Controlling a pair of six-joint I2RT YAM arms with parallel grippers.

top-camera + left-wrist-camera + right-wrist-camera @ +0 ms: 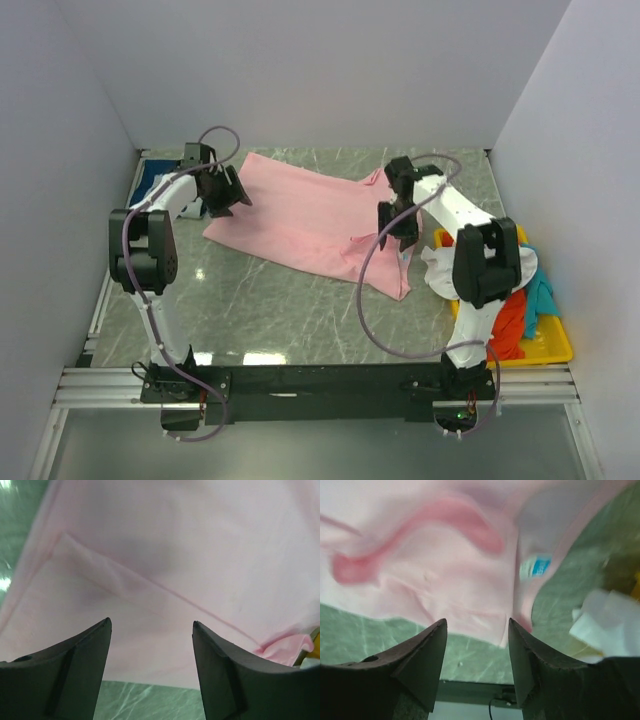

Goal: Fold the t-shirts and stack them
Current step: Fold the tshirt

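The large light-pink t-shirt (300,220) lies spread on the green marble table, with a fold bunched near its right side. My left gripper (228,192) hovers open and empty over the shirt's left edge; in the left wrist view the pink cloth (165,570) fills the frame beyond the open fingers (75,660). My right gripper (398,222) hovers open and empty over the shirt's right side; the right wrist view shows the pink cloth (430,570) with its neck label (536,567). White (440,270), orange-red (508,322) and teal (540,290) tees are piled at the right. A navy tee (152,182) lies at the far left.
A yellow tray (552,345) holds the pile of tees at the right front. White walls close in the table on three sides. The arm bases stand on a black rail along the near edge.
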